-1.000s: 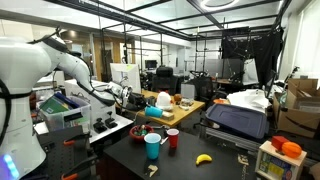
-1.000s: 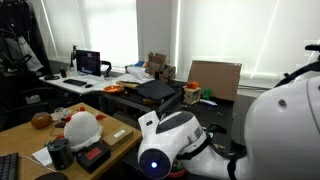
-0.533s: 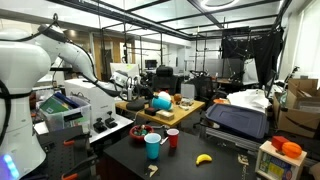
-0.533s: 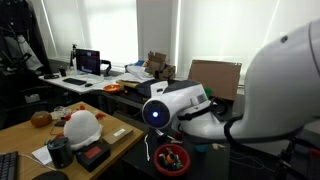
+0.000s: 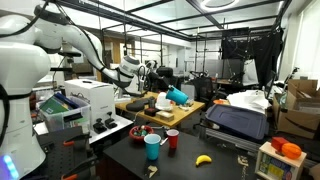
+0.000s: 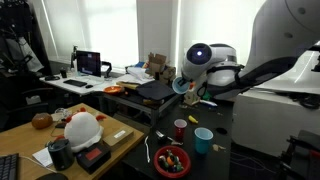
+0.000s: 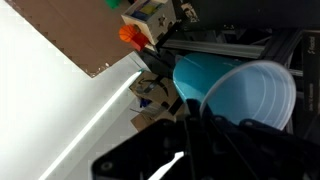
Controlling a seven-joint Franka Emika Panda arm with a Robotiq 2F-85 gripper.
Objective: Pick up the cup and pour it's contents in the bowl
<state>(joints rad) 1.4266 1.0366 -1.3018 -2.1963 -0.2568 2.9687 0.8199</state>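
The arm [image 6: 285, 35] is all glossy white, chunky rounded shells with darker seams where the segments meet. Just behind the gripper [image 7: 205, 112] there's a joint with a round dark end cap [image 6: 200, 53] and a blue glowing dot in it. Farthest back from the gripper, the fat base shell [image 5: 10, 163] has another blue glow. The gripper itself is matte black with slim dark jaws, and a thin dark cable [image 5: 88, 45] loops along the links behind it.

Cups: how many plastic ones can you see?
3: medium-blue plastic tumbler in the gripper; teal plastic cup and smaller red cup standing on the black table. More may be hidden.
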